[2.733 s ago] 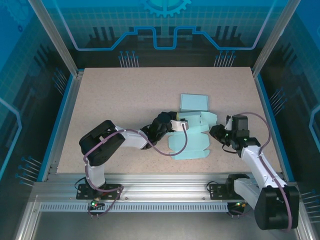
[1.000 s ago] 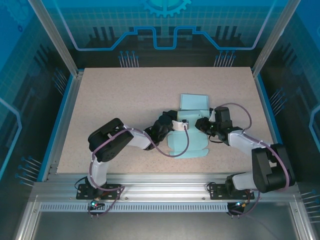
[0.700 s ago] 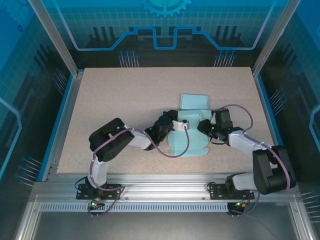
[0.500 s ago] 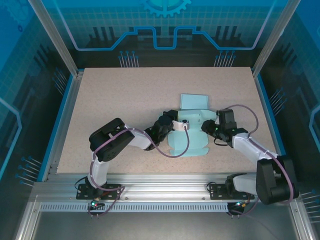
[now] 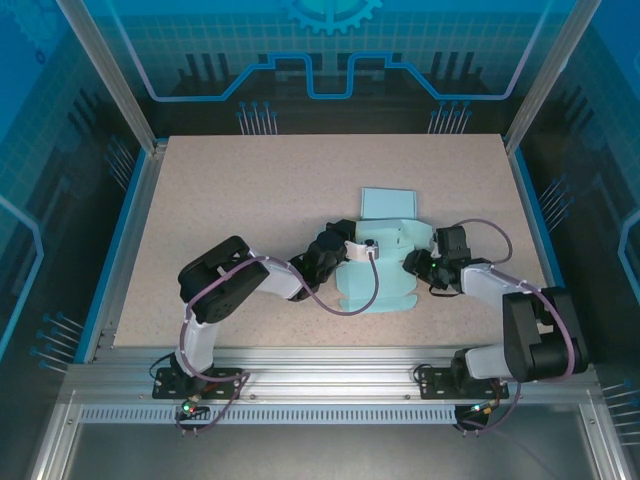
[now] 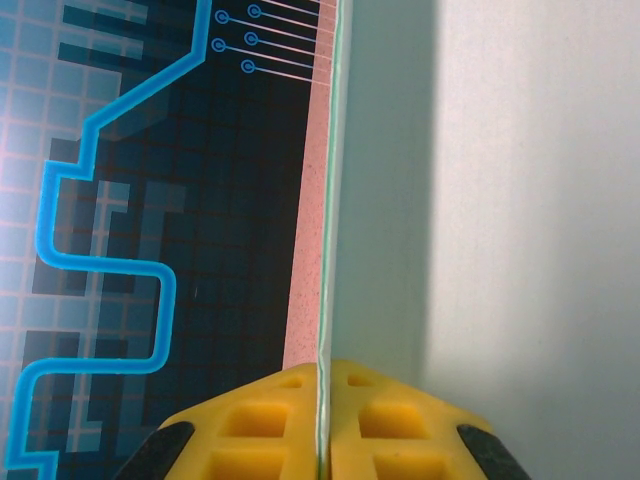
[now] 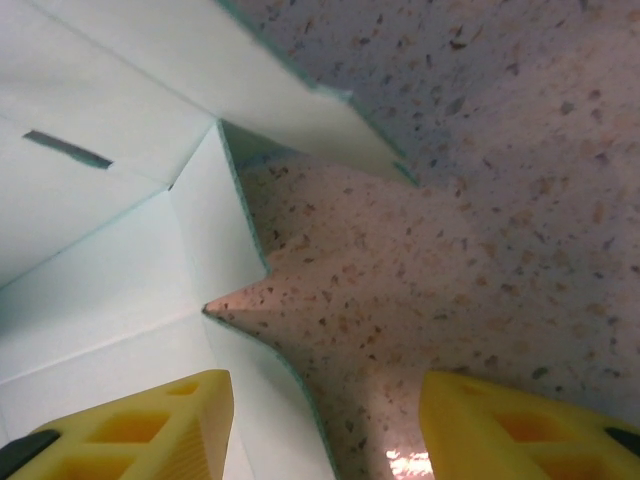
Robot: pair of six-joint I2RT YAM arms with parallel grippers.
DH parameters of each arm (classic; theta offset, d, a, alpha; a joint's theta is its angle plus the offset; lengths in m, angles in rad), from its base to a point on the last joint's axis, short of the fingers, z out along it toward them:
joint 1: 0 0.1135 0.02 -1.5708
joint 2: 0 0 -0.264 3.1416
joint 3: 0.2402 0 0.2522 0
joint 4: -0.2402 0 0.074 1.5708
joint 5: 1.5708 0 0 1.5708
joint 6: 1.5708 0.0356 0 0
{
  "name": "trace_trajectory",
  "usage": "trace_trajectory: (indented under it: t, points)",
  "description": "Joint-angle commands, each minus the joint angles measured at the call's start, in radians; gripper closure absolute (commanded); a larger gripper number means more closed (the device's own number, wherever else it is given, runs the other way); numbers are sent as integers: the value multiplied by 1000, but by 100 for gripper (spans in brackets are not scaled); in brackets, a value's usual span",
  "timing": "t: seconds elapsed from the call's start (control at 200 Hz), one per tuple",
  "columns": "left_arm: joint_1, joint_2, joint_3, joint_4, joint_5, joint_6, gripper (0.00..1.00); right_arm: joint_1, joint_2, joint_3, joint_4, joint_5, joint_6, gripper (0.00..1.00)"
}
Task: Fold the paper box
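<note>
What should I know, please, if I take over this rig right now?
Left claw: shut on a raised panel edge of the pale green paper box blank.
Right claw: open, empty, by the blank's right side.
Blank lies mid-right on the speckled beige table; a matching flat rectangular sheet lies just behind it.
Done: far panels partly raised.
To do: near half flat, walls and closing to fold.

Bright, even overhead light; the table (image 5: pixel 250 200) is sharp. Up close, a soft shadow bands the paper box (image 6: pixel 500 200); glare is slight.
</note>
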Motion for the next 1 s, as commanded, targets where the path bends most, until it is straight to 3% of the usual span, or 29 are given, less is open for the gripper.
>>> trace_trajectory:
  t: [0.0,0.32,0.71,0.995]
  points:
    - [-9,20,-12,15,2,7,90,24,41,16,83,-46,7,46]
    - [-9,25,-7,14,9,7,90,84,65,66,156,-28,3,49]
    - [-9,23,-13,19,5,13,90,88,78,107,175,-1,-17,52]
    - [-10,25,-10,15,4,17,90,91,35,87,79,120,6,52]
